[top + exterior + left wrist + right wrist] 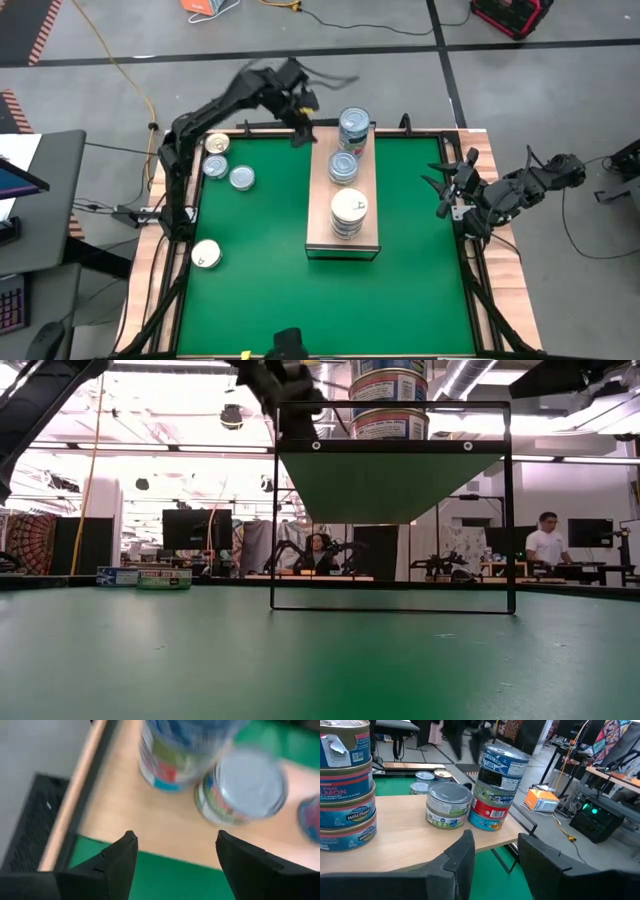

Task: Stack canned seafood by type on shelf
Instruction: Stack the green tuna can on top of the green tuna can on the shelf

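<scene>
The shelf (342, 205) is a light-wood board raised above the green mat on a thin black frame. On it stand a tall stack of cans (353, 130) at its far end, a silver-topped stack of two cans in the middle, and a white-topped stack (349, 212) nearer. Several loose cans (217, 160) lie on the mat at the left, and one more (206, 254) lies nearer. My left gripper (172, 852) hovers open just left of the shelf's far end (150, 820), beside the tall stack (175, 755), with nothing between its fingers. My right gripper (495, 850) waits open at the table's right edge (445, 185).
The black table frame (400, 125) runs along the far edge, close behind the tall stack. Open green mat lies right of the shelf and toward the near edge. In the low view the shelf (390, 480) shows raised, with cans (390, 400) on top.
</scene>
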`<move>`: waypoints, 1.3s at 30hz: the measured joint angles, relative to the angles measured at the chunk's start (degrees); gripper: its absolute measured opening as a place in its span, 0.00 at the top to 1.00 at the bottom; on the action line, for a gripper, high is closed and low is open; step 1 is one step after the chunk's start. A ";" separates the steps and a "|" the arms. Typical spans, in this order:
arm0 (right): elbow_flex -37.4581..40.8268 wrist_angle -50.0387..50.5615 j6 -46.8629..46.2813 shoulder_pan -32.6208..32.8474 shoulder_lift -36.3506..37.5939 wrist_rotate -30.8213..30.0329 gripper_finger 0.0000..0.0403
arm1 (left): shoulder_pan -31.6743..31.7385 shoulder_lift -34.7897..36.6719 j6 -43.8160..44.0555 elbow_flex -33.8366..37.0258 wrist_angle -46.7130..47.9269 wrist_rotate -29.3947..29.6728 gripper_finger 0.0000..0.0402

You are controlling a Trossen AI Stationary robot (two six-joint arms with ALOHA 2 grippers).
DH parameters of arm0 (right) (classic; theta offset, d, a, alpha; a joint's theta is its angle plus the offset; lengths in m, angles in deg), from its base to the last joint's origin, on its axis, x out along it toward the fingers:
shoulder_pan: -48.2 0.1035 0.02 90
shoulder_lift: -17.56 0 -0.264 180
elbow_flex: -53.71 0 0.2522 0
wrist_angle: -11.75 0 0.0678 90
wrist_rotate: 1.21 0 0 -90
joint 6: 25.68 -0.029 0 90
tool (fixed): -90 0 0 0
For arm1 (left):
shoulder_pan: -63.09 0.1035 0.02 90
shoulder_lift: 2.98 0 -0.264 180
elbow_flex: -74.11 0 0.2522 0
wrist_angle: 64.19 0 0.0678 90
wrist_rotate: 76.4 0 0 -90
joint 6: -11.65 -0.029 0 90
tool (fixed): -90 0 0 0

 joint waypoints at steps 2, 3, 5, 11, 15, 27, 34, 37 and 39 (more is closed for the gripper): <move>0.00 1.56 -1.40 0.15 0.00 0.03 0.55 | -0.58 0.01 -0.55 2.83 0.01 1.22 0.37; 0.00 2.71 -2.38 0.17 0.00 0.06 0.55 | -0.66 0.12 -0.69 4.14 -0.21 1.96 0.38; 0.00 5.16 -4.15 0.15 0.00 0.09 0.55 | -0.62 0.20 -0.67 6.21 -0.12 3.29 0.39; 0.00 6.93 -5.83 0.15 0.00 0.09 0.55 | -0.69 0.15 0.18 10.59 -0.04 4.88 0.40; 0.02 6.78 -5.56 0.15 0.00 0.09 0.55 | -0.74 1.84 -0.11 14.40 -1.32 5.79 0.40; 0.02 3.29 -1.96 0.11 0.00 0.07 0.55 | -1.56 24.30 6.55 46.34 -16.60 19.71 0.40; 0.02 -0.52 1.19 0.11 0.00 0.07 0.55 | -4.10 31.90 13.85 62.92 -15.45 33.60 0.40; 0.02 -0.54 1.19 0.11 0.00 0.08 0.55 | -5.89 32.59 15.96 67.36 -14.02 38.52 0.40; 0.02 -0.55 1.17 0.11 0.00 0.09 0.55 | -7.12 32.54 16.43 69.68 -13.60 40.99 0.40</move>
